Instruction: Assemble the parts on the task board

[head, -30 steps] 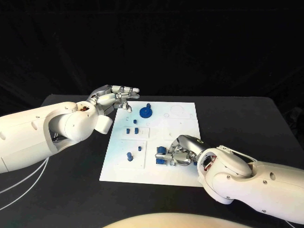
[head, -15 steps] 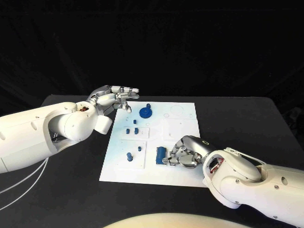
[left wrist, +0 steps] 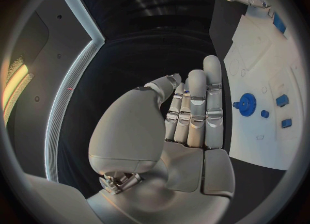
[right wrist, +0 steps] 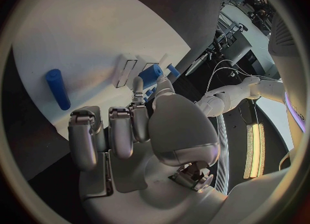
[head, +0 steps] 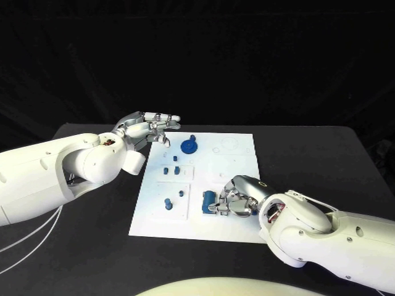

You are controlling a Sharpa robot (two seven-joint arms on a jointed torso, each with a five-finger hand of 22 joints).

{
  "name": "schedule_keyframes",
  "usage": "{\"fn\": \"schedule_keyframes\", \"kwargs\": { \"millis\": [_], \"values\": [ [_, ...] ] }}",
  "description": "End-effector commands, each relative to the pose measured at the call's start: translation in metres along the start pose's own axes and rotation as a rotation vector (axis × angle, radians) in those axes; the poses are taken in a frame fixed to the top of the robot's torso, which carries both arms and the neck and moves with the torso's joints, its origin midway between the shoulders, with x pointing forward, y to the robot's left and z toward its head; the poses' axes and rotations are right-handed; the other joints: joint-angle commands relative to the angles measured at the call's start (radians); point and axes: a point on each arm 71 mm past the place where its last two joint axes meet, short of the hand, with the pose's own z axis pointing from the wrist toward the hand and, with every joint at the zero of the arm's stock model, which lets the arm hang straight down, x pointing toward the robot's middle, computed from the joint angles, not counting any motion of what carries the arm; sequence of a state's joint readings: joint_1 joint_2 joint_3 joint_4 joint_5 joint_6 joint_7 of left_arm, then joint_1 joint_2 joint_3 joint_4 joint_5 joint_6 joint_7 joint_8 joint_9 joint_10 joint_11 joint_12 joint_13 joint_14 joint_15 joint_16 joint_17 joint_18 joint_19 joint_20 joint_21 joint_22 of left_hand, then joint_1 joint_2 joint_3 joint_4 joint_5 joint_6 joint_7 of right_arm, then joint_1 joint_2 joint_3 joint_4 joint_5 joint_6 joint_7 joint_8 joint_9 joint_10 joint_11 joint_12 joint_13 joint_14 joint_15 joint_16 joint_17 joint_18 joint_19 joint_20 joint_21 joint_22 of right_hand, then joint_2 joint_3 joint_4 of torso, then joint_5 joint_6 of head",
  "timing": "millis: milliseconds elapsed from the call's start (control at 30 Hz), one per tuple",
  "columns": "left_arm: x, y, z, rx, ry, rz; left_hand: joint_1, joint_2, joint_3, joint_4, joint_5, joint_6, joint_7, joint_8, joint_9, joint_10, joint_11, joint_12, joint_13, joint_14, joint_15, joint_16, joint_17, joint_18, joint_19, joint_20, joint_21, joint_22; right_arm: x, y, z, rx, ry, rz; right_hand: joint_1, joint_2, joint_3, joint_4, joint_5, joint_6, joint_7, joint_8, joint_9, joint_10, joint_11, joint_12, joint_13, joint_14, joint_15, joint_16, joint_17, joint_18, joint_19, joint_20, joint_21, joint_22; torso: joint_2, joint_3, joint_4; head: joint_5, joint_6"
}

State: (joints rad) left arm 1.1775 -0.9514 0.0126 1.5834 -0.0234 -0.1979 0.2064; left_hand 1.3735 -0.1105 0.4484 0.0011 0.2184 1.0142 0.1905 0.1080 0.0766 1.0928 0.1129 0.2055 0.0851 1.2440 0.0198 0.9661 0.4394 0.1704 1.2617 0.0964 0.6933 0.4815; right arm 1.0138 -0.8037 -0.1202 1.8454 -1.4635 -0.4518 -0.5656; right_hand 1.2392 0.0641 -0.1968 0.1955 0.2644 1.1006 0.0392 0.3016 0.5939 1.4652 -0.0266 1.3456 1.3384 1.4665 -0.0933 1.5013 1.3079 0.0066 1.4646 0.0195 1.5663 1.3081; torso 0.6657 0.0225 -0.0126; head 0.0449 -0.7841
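Your left hand [head: 149, 127] hovered past the board's [head: 242, 161] far left corner, fingers straight and together, grasping nothing. Your right hand [head: 232, 197] sat low on the near half of the board, fingers curled down at the blue block [head: 210, 201] in its recess; whether it truly gripped the block I could not tell, since the fingers hid the contact.

To do this step well, you probably needed to keep the fingers square to the recess, press the piece straight down rather than sideways, and lift away only once it sat flush. Tilting it would likely have jammed it.

Counted left to right on the board: one peg [head: 168, 202] near the left edge, two small pieces [head: 171, 166] in the plate beyond it, one gear [head: 191, 145] toward the far edge, one block under the right hand. The board lay in the middle of the counter [head: 313, 154].
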Motion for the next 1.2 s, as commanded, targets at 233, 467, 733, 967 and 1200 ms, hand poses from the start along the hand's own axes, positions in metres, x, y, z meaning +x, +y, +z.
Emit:
{"fn": "schedule_keyframes", "kwargs": {
  "millis": [233, 467, 733, 967, 1200],
  "values": [
    [0.002, 0.000, 0.000, -0.001, 0.021, -0.008, -0.013, 0.000, -0.002, 0.003, 0.003, -0.007, -0.001, 0.006, -0.001, -0.004, -0.001, 0.005, -0.001, -0.005, 0.002, 0.004, -0.001, 0.010, -0.007, 0.001, 0.005, 0.002, 0.001, -0.003, 0.000, 0.004, 0.012, -0.030, 0.084, 0.014, 0.034, -0.037, -0.045, 0.000, -0.010, -0.003, 0.007, 0.012, -0.015, 0.003, 0.079, 0.080, -0.009, 0.005, 0.133, -0.007, 0.106, -0.011, 0.005, 0.263, 0.000, 0.0000, -0.0005, 0.002, -0.004],
    [0.001, 0.000, 0.000, -0.004, 0.019, -0.008, -0.013, 0.000, -0.002, 0.003, 0.003, -0.007, -0.001, 0.006, -0.001, -0.005, -0.001, 0.005, -0.001, -0.005, 0.002, 0.004, -0.001, 0.010, -0.008, 0.001, 0.005, 0.002, 0.000, -0.005, -0.004, -0.002, 0.018, -0.034, 0.104, 0.000, 0.042, -0.051, -0.086, 0.000, -0.010, -0.005, 0.010, 0.013, -0.015, 0.005, 0.083, 0.080, -0.009, 0.005, 0.134, -0.007, 0.106, -0.012, 0.005, 0.263, 0.000, 0.0006, -0.0014, 0.004, -0.005],
    [0.000, 0.000, -0.001, -0.006, 0.017, -0.007, -0.013, 0.000, -0.002, 0.003, 0.003, -0.007, -0.001, 0.006, -0.001, -0.005, -0.001, 0.005, -0.001, -0.005, 0.002, 0.004, -0.001, 0.010, -0.008, 0.001, 0.005, 0.002, 0.000, -0.005, -0.007, -0.012, 0.029, -0.034, 0.102, -0.024, 0.037, -0.053, -0.097, 0.001, -0.008, -0.006, 0.012, 0.012, -0.013, 0.000, 0.081, 0.080, -0.007, 0.004, 0.133, -0.007, 0.106, -0.011, 0.005, 0.263, 0.000, 0.0008, -0.0020, 0.007, -0.004],
    [0.000, 0.000, -0.001, -0.007, 0.018, -0.007, -0.012, -0.001, -0.001, 0.002, 0.003, -0.008, -0.001, 0.007, -0.001, -0.006, -0.001, 0.006, -0.002, -0.005, 0.001, 0.005, -0.002, 0.010, -0.010, 0.001, 0.009, 0.005, -0.001, -0.005, -0.008, -0.021, 0.026, -0.025, 0.082, -0.042, 0.032, -0.042, -0.120, 0.003, -0.004, -0.006, 0.014, 0.011, -0.010, -0.001, 0.082, 0.079, -0.005, 0.004, 0.132, -0.007, 0.106, -0.009, 0.005, 0.263, 0.000, 0.0005, -0.0011, 0.005, -0.002],
    [-0.001, 0.000, -0.002, -0.008, 0.017, -0.007, -0.012, -0.001, -0.001, 0.002, 0.003, -0.008, -0.001, 0.007, -0.001, -0.006, -0.001, 0.006, -0.002, -0.005, 0.001, 0.005, -0.002, 0.010, -0.010, 0.001, 0.009, 0.005, -0.004, -0.001, -0.010, -0.048, -0.027, 0.020, 0.037, -0.041, 0.027, -0.005, -0.108, 0.011, -0.005, -0.002, 0.020, 0.019, -0.010, 0.013, 0.093, 0.081, -0.004, 0.007, 0.138, -0.007, 0.106, -0.007, 0.005, 0.263, 0.000, 0.0004, -0.0015, 0.005, -0.003]
  ]
}}
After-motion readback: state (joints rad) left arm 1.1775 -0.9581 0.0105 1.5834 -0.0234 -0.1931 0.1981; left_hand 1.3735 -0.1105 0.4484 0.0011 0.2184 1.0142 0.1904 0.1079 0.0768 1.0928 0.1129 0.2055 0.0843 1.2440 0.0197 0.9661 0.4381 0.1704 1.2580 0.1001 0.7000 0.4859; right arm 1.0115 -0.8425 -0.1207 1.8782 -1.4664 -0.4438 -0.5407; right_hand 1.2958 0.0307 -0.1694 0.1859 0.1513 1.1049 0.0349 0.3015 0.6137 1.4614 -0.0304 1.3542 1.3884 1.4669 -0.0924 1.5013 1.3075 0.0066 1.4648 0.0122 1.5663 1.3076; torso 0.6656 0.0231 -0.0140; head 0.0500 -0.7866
